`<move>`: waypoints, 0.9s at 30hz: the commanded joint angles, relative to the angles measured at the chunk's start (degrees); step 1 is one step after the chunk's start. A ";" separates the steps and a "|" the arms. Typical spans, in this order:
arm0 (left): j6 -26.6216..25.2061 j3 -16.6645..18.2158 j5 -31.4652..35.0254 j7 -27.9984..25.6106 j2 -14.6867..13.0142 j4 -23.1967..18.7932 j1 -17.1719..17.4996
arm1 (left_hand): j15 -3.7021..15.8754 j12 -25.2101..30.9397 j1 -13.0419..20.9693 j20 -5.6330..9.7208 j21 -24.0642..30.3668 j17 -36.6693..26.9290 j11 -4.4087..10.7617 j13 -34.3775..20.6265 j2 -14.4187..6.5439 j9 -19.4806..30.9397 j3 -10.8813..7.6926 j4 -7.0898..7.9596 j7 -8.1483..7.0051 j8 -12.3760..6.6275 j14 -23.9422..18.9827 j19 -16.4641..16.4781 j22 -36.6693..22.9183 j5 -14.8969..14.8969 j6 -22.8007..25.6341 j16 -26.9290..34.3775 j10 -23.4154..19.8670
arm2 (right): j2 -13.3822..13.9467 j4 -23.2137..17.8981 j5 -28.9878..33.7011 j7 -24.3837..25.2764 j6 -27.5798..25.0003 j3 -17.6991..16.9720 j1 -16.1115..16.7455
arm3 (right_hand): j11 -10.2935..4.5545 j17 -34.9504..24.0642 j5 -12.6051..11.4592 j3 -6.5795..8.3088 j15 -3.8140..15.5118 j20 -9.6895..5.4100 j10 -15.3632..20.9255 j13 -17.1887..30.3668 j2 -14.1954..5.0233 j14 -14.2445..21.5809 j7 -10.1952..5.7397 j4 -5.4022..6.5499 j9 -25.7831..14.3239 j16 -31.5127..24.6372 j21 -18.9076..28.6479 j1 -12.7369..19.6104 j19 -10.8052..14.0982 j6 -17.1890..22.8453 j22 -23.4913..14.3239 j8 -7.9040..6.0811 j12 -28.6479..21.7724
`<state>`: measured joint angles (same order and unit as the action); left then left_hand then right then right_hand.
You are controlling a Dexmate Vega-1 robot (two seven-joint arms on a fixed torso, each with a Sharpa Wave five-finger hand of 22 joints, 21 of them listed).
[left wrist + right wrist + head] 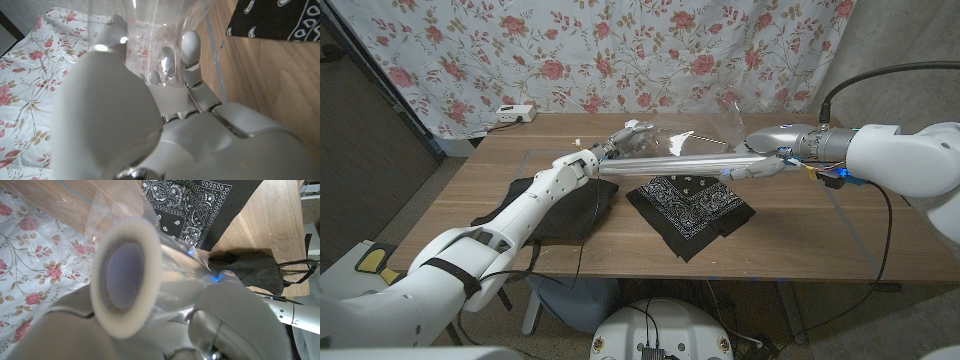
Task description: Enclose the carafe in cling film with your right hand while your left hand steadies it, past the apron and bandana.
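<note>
Left hand: left hand [150,125], closest to its wrist camera, is wrapped round the clear carafe [150,35]; fingers [190,47] curl against the glass wall, thumb on the opposite side. In the head view the same hand [620,140] sits at the far middle of the surface.
Carafe: transparent glass, hard to outline in the head view [655,140]; is held in the left hand past the two cloths. Whether it is quite upright I cannot tell.
Right hand: right hand [760,168] is clenched round one end of the cling film roll [670,165].
Roll axis: long axis runs roughly crosswise over the surface, from the right hand toward the left hand and carafe; open cardboard core end [122,275] faces the right wrist camera.
Film: loose clear sheet [720,125] rises from the roll near the carafe; edges faint.
Bandana: black, white paisley print [692,205], spread flat just below the roll.
Apron: dark cloth [560,210] lying under the left forearm, beside the bandana.
Surface: wooden surface [800,240]; floral curtain [600,50] behind it.
</note>
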<state>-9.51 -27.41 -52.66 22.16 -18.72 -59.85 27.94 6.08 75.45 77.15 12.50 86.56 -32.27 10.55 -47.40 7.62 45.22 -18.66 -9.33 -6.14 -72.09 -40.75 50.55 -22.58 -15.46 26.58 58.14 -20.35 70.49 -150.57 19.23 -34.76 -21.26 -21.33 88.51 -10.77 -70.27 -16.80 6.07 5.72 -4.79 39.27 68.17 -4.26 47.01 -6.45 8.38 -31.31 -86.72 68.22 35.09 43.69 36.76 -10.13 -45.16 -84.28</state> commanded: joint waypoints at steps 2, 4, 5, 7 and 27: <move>-0.03 0.55 -0.86 0.59 0.46 0.86 -0.15 | 1.84 0.21 15.58 0.29 -0.12 -0.07 0.12 -0.12 -15.63 0.14 -0.44 -0.12 -0.10 -7.76 -3.32 0.32 -0.01 0.10 0.23 26.93 -0.11 | 4.10 0.19 1.16 -0.28 -1.59 2.97 -2.18 | 0.15 -0.19 -0.36 -0.44 6.55 -1.59 0.51 2.64 -2.46 -0.12 -0.47 0.01 -0.11 -0.33 -0.12 -2.29 0.74 1.39 -0.17 -0.39 -3.09; 0.03 0.65 -0.94 0.56 0.54 0.90 -0.12 | 1.73 0.26 15.59 0.29 -0.08 -0.07 0.23 -0.25 -15.62 0.14 -0.45 -0.13 -0.11 -7.77 -3.30 0.34 -0.04 0.10 0.21 26.93 0.00 | 4.68 0.15 1.23 -0.21 -2.26 3.47 -2.73 | 0.16 -0.19 -0.38 -0.47 6.55 -1.58 0.49 2.64 -2.44 -0.12 -0.48 -0.02 -0.06 -0.34 -0.17 -2.29 0.70 1.51 -0.18 -0.45 -3.17; 0.03 0.65 -0.94 0.56 0.54 0.90 -0.12 | 1.82 0.28 15.60 0.28 -0.08 -0.16 0.28 -0.29 -15.65 0.12 -0.47 -0.13 -0.13 -7.78 -3.31 0.34 -0.03 0.10 0.23 26.99 0.02 | 4.70 0.12 1.24 -0.22 -2.34 3.51 -2.76 | 0.09 -0.19 -0.43 -0.50 6.55 -1.55 0.24 2.28 -2.45 -0.11 -0.48 -0.08 0.04 -0.35 -0.20 -2.28 0.74 1.52 -0.19 -0.47 -2.94; -0.24 0.73 -1.16 0.62 0.57 0.89 -0.09 | 1.84 0.28 15.58 0.28 -0.06 -0.06 0.26 -0.30 -15.62 0.10 -0.47 -0.14 -0.14 -7.81 -3.33 0.30 -0.05 0.11 0.22 26.94 0.02 | 6.16 0.14 1.58 -0.45 -3.55 4.36 -3.56 | 0.06 -0.19 -0.47 -0.50 6.56 -1.56 0.32 2.34 -2.48 -0.11 -0.57 -0.13 0.01 -0.36 -0.25 -2.24 0.74 1.49 -0.20 -0.53 -3.08; -2.22 4.51 -5.87 -4.45 1.94 -2.37 2.92 | 1.75 0.04 15.61 0.29 -0.11 -0.10 -0.03 0.14 -15.66 0.32 -0.57 -0.15 -0.09 -8.05 -3.38 0.23 0.25 0.14 -0.41 27.04 -0.06 | 7.24 -0.40 4.26 -0.33 -8.02 5.23 -3.01 | 0.08 -0.20 -0.74 -0.46 6.56 -1.47 0.30 2.45 -2.67 -0.09 -0.56 -0.63 0.05 -0.44 -0.45 -1.74 0.80 1.49 -0.29 -0.98 -3.74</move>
<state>-10.80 -25.02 -55.99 20.91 -17.45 -60.02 29.00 6.08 75.39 77.15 12.50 86.54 -32.27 10.54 -47.30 7.62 45.06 -18.66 -9.34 -6.43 -72.33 -40.74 50.58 -22.31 -15.46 26.28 58.14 -20.35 77.37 -150.42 21.93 -35.40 -27.23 -16.49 84.94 -10.77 -70.29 -17.23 5.76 5.72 -4.61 39.26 68.18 -4.53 47.01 -6.34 8.06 -31.04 -86.72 67.72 34.49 43.87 37.27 -10.28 -45.78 -84.28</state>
